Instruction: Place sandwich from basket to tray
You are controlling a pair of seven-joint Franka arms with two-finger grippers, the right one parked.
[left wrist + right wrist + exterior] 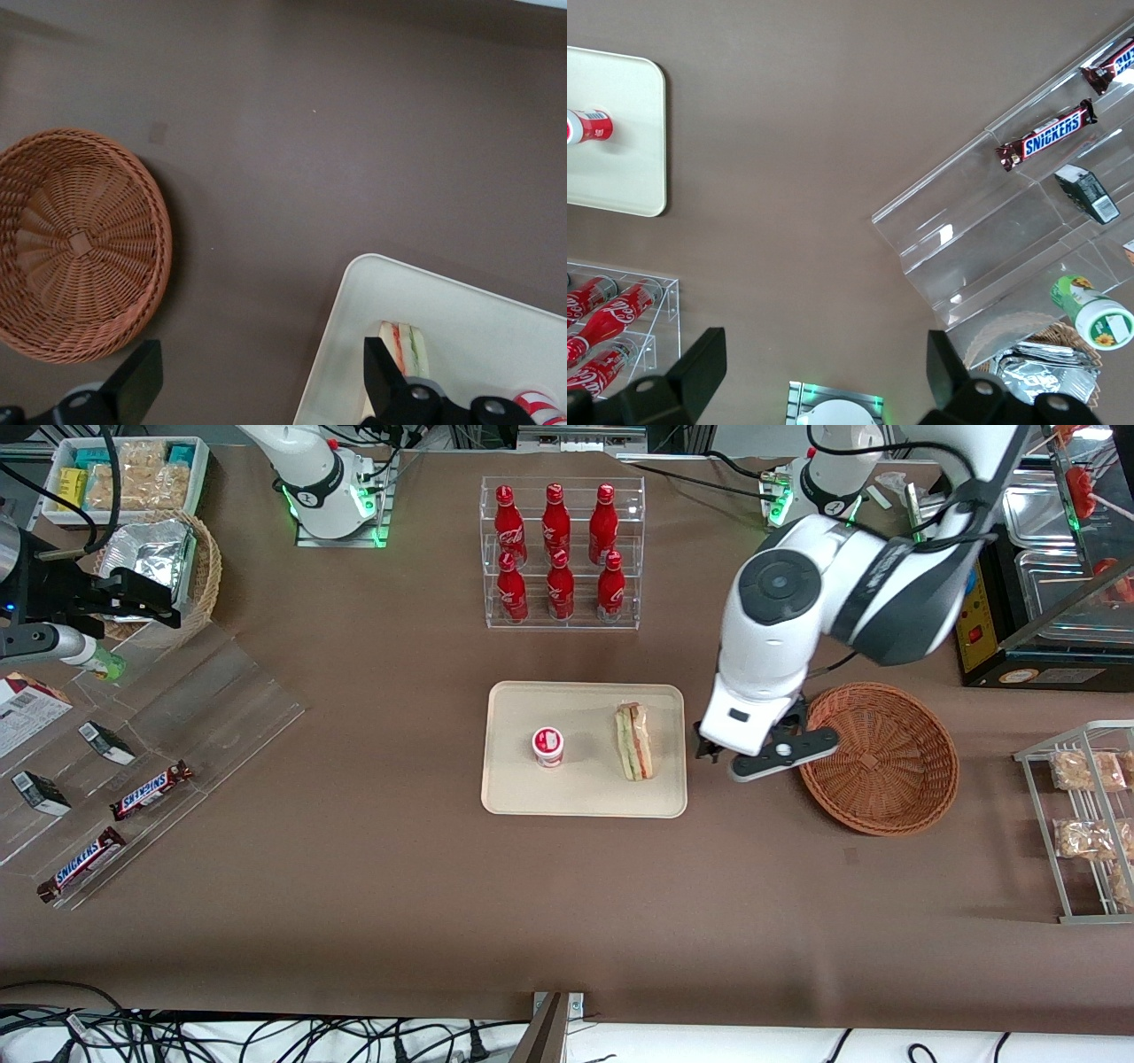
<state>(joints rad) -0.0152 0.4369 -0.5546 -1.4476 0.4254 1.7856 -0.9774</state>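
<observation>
The wrapped wedge sandwich (pixel 634 741) lies on the cream tray (pixel 585 793), at the tray's end nearest the basket. The reddish-brown wicker basket (pixel 877 757) stands empty beside the tray, toward the working arm's end of the table. My left gripper (pixel 722 760) hovers over the bare strip of table between tray and basket, open and holding nothing. The left wrist view shows the empty basket (pixel 80 243), the tray's corner (pixel 461 305) and the sandwich's end (pixel 409 345) just past one finger (pixel 383 381); the gripper (pixel 257 385) spans brown tabletop.
A small red-and-white cup (pixel 548 746) stands on the tray beside the sandwich. A clear rack of red bottles (pixel 562 553) is farther from the camera. A wire snack rack (pixel 1085 824) stands at the working arm's end, and a clear Snickers display (pixel 133 779) at the parked arm's.
</observation>
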